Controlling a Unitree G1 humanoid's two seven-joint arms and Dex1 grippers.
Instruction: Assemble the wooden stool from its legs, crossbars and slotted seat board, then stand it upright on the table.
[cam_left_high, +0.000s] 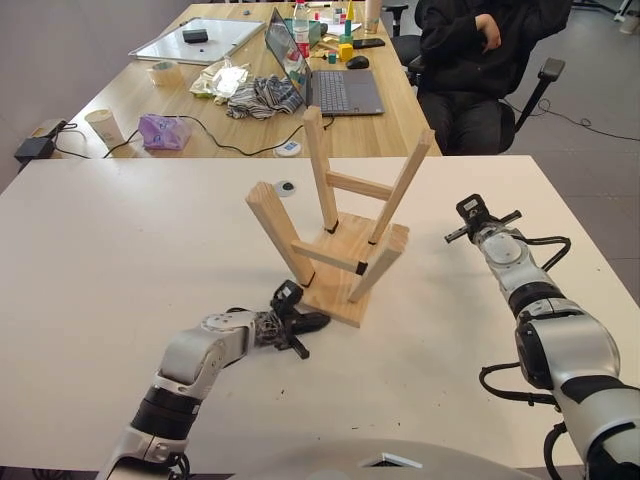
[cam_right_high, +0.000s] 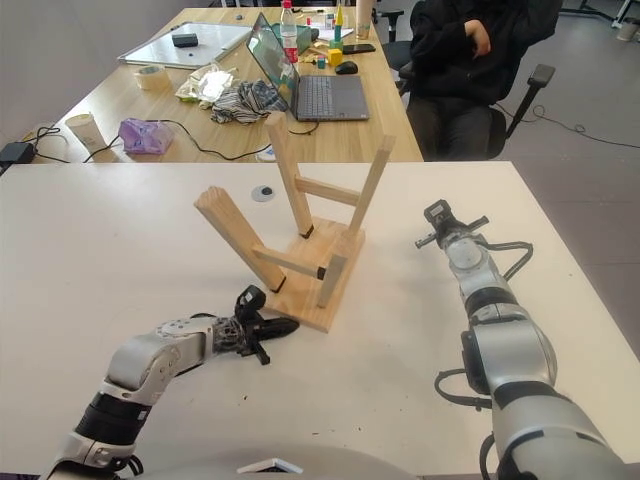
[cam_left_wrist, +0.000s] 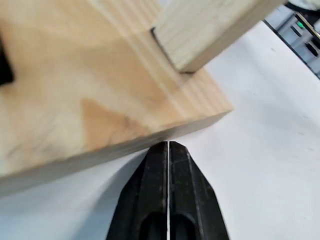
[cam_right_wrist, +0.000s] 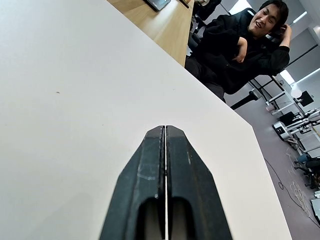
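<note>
Wooden stool (cam_left_high: 340, 240) stands upside down near the middle of the table (cam_left_high: 120, 260), and the left gripper (cam_left_wrist: 168, 145), pressed together and empty, has its tips at the near edge of the seat (cam_left_high: 380, 262), while the right gripper (cam_right_wrist: 165, 129), also closed, lies well apart toward the right edge.

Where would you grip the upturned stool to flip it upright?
Probably the upper crossbar between the two far legs, coming from above. It stands clear of the table, slim and exposed, while the seat board rests broad side down.
</note>
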